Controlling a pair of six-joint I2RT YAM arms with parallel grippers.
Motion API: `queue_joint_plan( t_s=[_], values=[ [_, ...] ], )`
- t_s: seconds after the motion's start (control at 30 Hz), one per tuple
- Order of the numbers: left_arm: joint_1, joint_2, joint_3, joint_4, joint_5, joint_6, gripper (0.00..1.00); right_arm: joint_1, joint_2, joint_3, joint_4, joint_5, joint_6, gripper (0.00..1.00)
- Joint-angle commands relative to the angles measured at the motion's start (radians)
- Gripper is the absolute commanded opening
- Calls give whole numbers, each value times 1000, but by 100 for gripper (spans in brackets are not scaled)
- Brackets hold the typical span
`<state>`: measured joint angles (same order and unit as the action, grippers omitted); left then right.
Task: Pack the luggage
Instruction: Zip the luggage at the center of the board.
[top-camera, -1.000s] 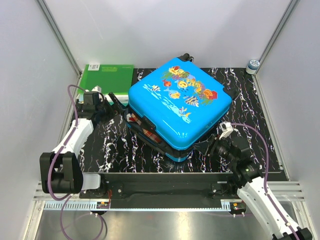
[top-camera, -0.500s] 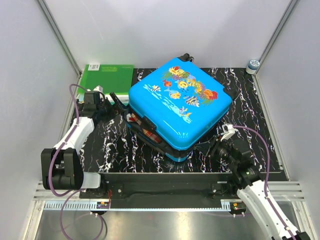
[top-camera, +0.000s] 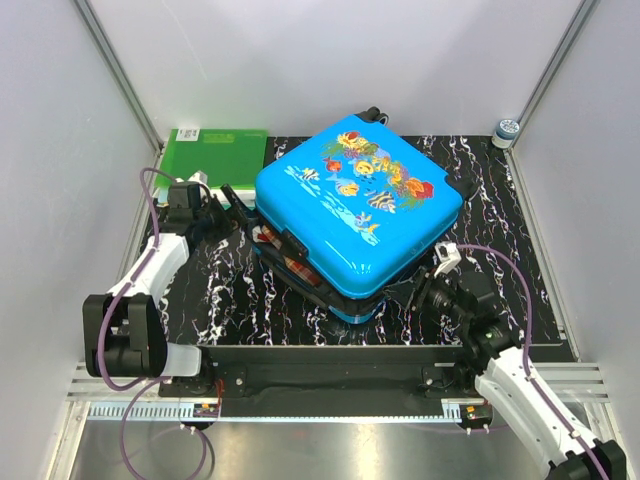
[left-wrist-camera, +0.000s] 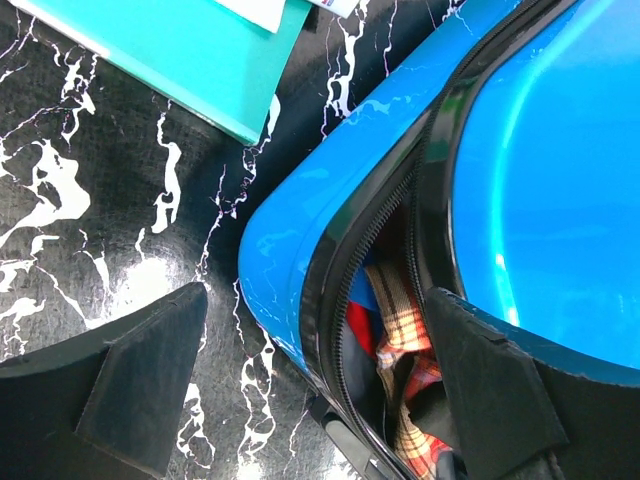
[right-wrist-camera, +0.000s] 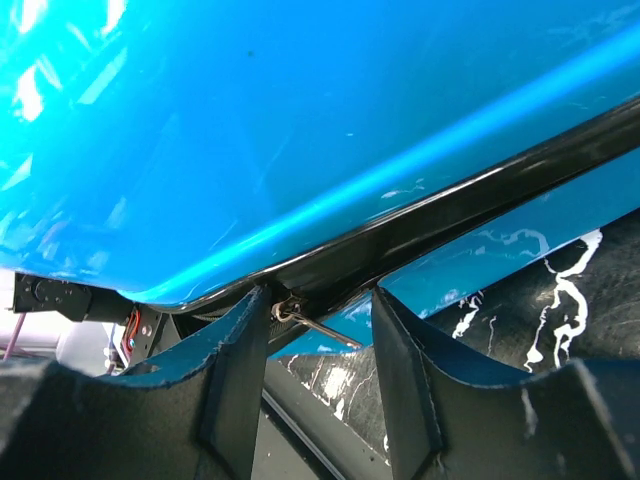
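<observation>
The luggage (top-camera: 358, 215), bright blue with a fish print, lies flat mid-table with its lid ajar. Plaid clothing (left-wrist-camera: 400, 340) shows in the gap along the unzipped seam. My left gripper (top-camera: 235, 205) is open wide at the luggage's left corner (left-wrist-camera: 290, 250). One finger (left-wrist-camera: 140, 390) rests over the mat and the other finger (left-wrist-camera: 490, 400) sits by the lid edge. My right gripper (top-camera: 420, 290) is open at the near right corner, under the seam. A metal zipper pull (right-wrist-camera: 315, 325) hangs between its fingers (right-wrist-camera: 235, 380), ungripped.
A green folder (top-camera: 215, 155) lies at the back left, its corner (left-wrist-camera: 180, 50) close to the luggage. A small round container (top-camera: 507, 130) stands at the back right corner. The black marbled mat (top-camera: 500, 220) is bounded by grey walls and frame posts.
My right gripper has stayed at the luggage's near corner. The luggage has shifted slightly left. The left gripper has edged up a little.
</observation>
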<state>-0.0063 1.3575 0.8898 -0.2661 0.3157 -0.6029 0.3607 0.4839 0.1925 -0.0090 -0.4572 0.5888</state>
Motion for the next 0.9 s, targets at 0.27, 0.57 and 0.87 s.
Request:
queue_joint_plan(
  t_s=[0.27,0.57,0.87],
  values=[
    [5,26,20,48,40,11,96,90,4,-8,-51,-40,-26,45],
    [26,26,23,47,46,9,96,115,39,5,-45,-2,-46,40],
    [28,28,6,56,37,15,96,121,35,16,-60,51,-53,23]
  ],
)
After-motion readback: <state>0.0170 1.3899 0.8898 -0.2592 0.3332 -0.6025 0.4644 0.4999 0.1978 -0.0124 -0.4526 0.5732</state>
